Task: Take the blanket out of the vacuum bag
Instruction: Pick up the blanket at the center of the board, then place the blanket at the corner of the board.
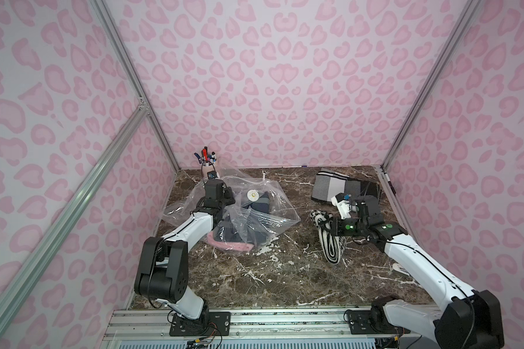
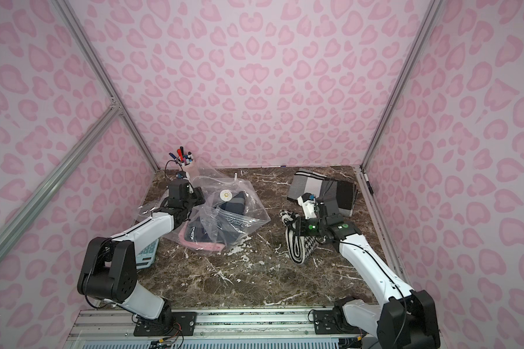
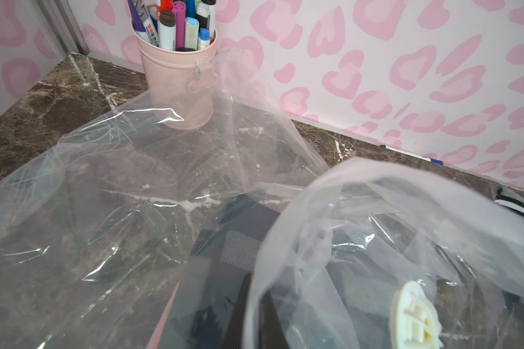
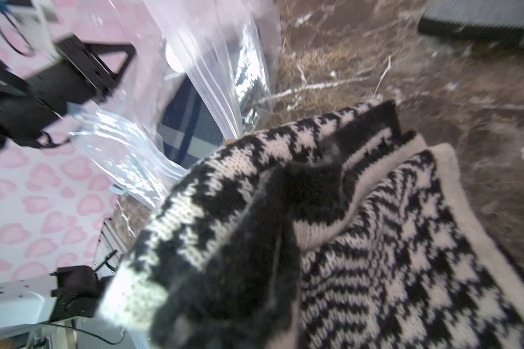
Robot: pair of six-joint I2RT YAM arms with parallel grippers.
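The clear crinkly vacuum bag (image 1: 254, 217) (image 2: 233, 217) lies at the left middle of the marble table, its round white valve cap (image 1: 252, 195) (image 3: 413, 317) facing up. Inside it lie a dark plaid blanket (image 1: 233, 238) (image 3: 224, 272) and a pink one (image 1: 230, 247). My left gripper (image 1: 226, 200) (image 3: 257, 341) is shut on a raised fold of the bag's plastic. A black-and-white houndstooth blanket (image 1: 333, 244) (image 4: 375, 241) hangs outside the bag to the right. My right gripper (image 1: 322, 225) (image 4: 263, 302) is shut on its upper end, and the knit hides the fingers.
A pink cup of markers (image 1: 208, 169) (image 3: 179, 81) stands in the back left corner, touching the bag. A folded grey striped blanket (image 1: 342, 187) lies at the back right. A calculator (image 2: 147, 253) sits under the left arm. A marker (image 1: 387, 181) lies along the right edge.
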